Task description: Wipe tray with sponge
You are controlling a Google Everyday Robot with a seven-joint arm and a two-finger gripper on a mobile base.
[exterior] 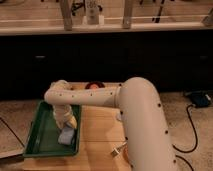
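Observation:
The dark green tray (42, 131) lies on the left end of the wooden table. The pale blue-grey sponge (66, 136) lies inside it, near the right rim, with a bit of yellow (73, 121) showing just above it. My gripper (63, 122) points down into the tray right over the sponge and touches its top. The white arm (100, 96) reaches in from the right and hides the gripper's upper part.
The wooden table (97, 130) carries a round dark red thing (93, 85) at its far edge, behind the arm. A small metal piece (117, 149) sits near the front. A black cable (192, 125) runs over the floor at the right. A dark counter stands behind.

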